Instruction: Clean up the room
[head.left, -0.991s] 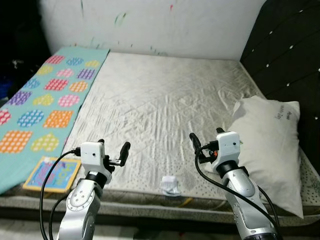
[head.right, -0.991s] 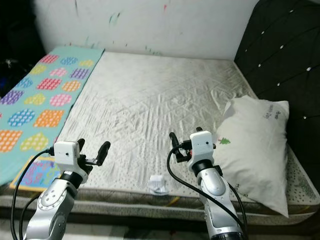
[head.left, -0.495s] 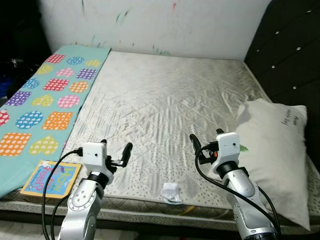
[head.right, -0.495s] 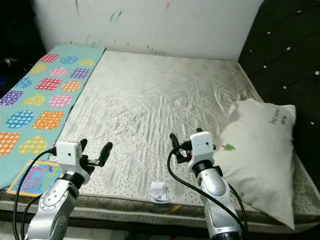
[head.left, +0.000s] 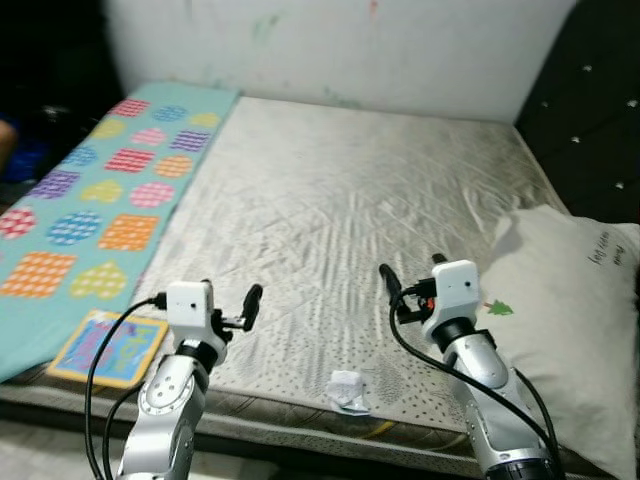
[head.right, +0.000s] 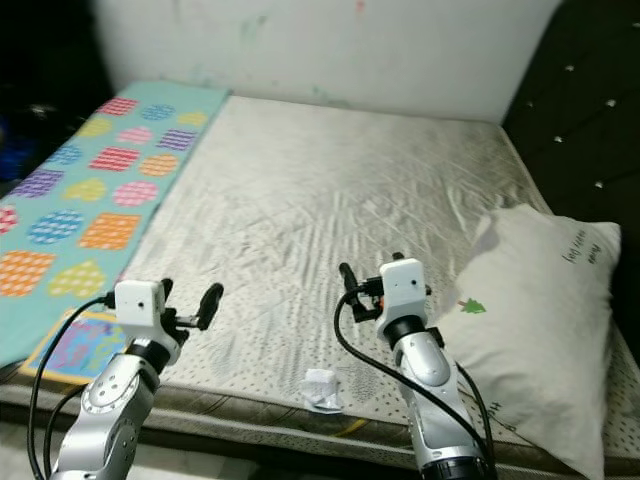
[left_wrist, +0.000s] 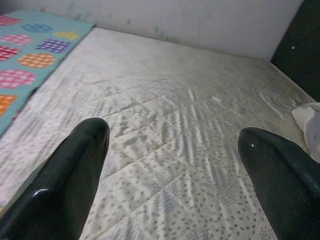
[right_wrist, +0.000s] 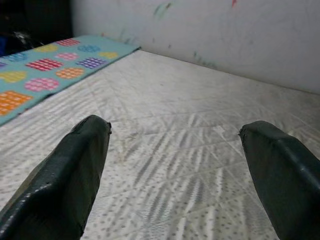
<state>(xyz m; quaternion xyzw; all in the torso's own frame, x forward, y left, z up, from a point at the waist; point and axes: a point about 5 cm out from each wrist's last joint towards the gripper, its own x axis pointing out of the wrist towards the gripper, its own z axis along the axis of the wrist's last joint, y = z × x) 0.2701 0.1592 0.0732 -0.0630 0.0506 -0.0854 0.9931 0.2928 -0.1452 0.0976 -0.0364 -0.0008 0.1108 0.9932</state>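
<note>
A crumpled white tissue (head.left: 348, 390) lies on the grey quilted mattress (head.left: 330, 200) close to its front edge, between my two arms. A colourful children's book (head.left: 105, 348) rests at the front left corner, partly on a teal patterned blanket (head.left: 100, 200). A white pillow (head.left: 575, 330) with a small green tree print lies at the right. My left gripper (head.left: 230, 300) hovers open over the front of the mattress, left of the tissue, with nothing between its fingers (left_wrist: 75, 170). My right gripper (head.left: 412, 275) hovers open right of the tissue, beside the pillow, also empty.
A black tufted headboard (head.left: 600, 120) runs along the right side. A white wall (head.left: 350, 40) with paint marks stands behind the bed. Dark clutter sits at the far left beyond the blanket. The mattress's front edge drops off just below my arms.
The whole view has shifted and tilted slightly, so the camera has moved. Both arms keep the same pose with open fingers. The tissue, book and pillow lie where they were.
</note>
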